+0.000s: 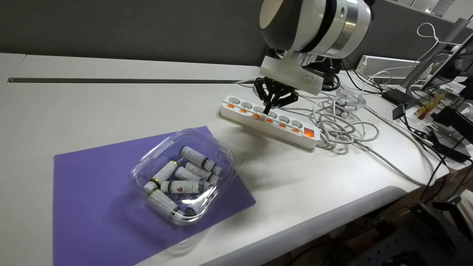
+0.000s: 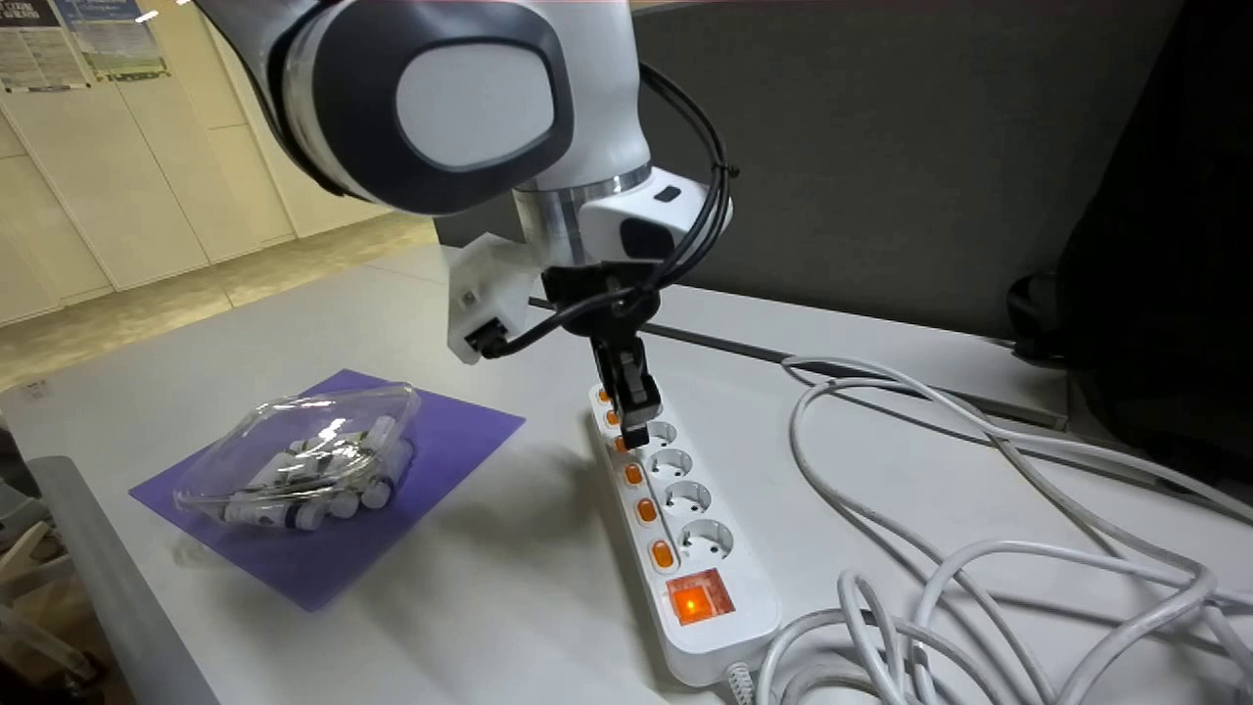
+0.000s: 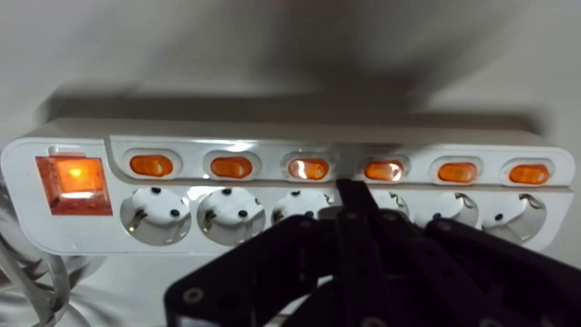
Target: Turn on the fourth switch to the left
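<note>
A white power strip (image 1: pixel 281 132) (image 2: pixel 724 638) (image 3: pixel 77 236) lies on the table, with a row of small orange switches beside its sockets. A large main switch (image 1: pixel 309 132) (image 2: pixel 699 599) (image 3: pixel 75 184) at the cable end glows orange. My gripper (image 1: pixel 266 110) (image 2: pixel 635 433) (image 3: pixel 352 184) is shut and empty, pointing down over the middle of the strip. In the wrist view its tips lie between two middle small switches, one to their left (image 3: pixel 308 169) and one to their right (image 3: pixel 384 170). Both show bright glints. I cannot tell whether the tips touch the strip.
Loose white cables (image 1: pixel 334 125) (image 2: pixel 881 548) coil beside the strip's main-switch end. A clear plastic box (image 1: pixel 231 162) (image 2: pixel 210 480) of small vials stands on a purple sheet (image 1: pixel 81 192) (image 2: pixel 362 558). A dark partition (image 1: pixel 129 29) stands behind the table.
</note>
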